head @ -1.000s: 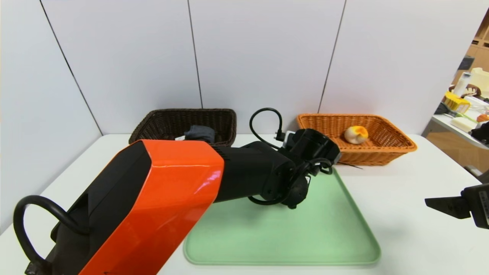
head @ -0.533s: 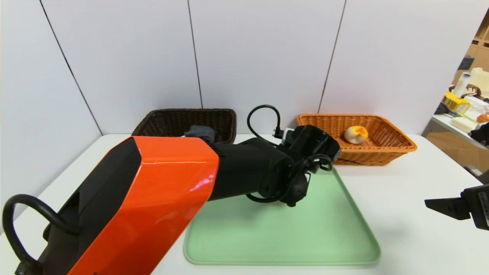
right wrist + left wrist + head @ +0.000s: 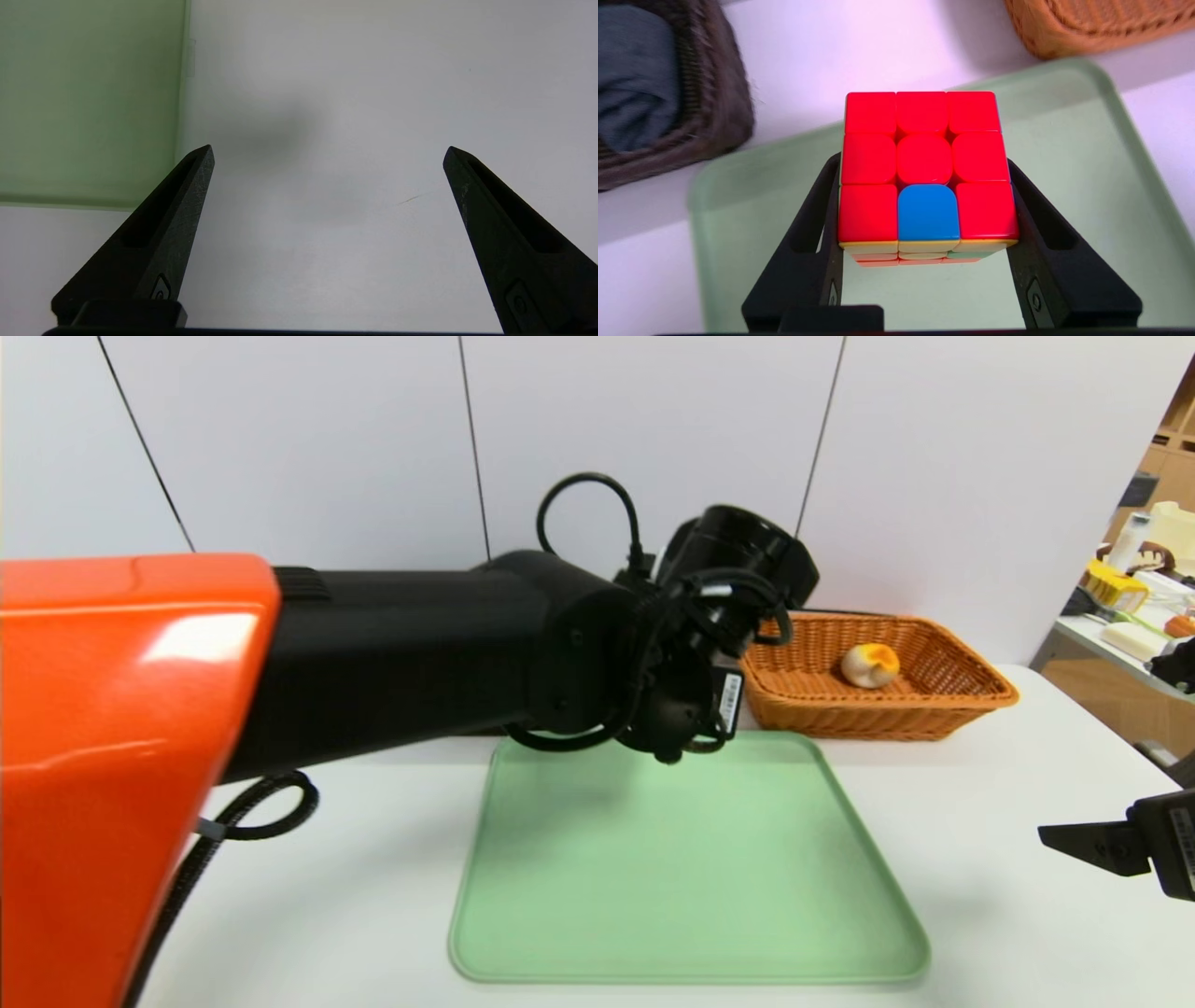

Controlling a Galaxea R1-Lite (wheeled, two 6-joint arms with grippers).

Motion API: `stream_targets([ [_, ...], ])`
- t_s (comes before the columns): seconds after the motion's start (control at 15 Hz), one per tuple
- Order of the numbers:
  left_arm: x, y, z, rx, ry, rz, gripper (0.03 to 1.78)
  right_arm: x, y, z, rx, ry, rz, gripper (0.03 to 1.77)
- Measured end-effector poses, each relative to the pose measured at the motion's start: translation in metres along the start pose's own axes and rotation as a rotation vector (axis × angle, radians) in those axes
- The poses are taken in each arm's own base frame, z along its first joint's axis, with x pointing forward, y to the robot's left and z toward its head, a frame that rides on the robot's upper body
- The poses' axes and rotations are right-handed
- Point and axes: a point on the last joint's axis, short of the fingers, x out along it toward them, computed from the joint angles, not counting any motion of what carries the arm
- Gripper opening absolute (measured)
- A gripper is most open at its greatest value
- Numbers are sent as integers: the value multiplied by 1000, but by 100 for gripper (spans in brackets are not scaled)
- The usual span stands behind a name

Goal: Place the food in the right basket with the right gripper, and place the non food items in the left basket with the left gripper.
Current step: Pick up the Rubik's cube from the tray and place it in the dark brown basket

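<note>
Nearest me, the right gripper (image 3: pixel 327 154) hangs over bare table (image 3: pixel 980 859) off the tray's right edge, its fingers (image 3: pixel 187 186) spread wide with nothing between them; I have it parked.

The tray (image 3: pixel 691 896) itself now lies bare across its whole green face. That is the change: a second ago my left arm lay low over the tray's far side, and it has since come up and swung so the wrist sits high above the tray's far edge. The left gripper (image 3: pixel 924 210) is clamped on the cube (image 3: pixel 924 172), one finger (image 3: pixel 817 224) against each side face, and the cube hangs clear of the tray's far left corner with the red face toward the wrist camera. So the pick is done and this is the carry.

Further back, the dark basket (image 3: pixel 668 93) sits just beyond that corner with a grey cloth (image 3: pixel 630 70) already in it; in the head view my own arm hides it, so I judge its rim only from the wrist camera. The cube is not yet over it, I think. The orange basket (image 3: pixel 952 695) at the far right holds one bun (image 3: pixel 870 665).

What remains, as I read it, is a short move left and back, then a release inside the dark basket.
</note>
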Motion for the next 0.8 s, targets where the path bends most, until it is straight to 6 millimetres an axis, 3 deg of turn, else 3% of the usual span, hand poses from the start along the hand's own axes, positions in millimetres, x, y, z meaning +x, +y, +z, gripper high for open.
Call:
stream_targets([
  [0.33, -11, 77, 44, -117, -87, 129, 97, 1, 1, -1, -4, 1, 3, 170],
  [0.47, -6, 109, 51, -107, -83, 206, 97, 0, 1, 1, -6, -5, 4, 170],
  [0.8, 10, 166, 56, -71, -51, 346, 97, 1, 1, 5, -8, -6, 6, 170],
])
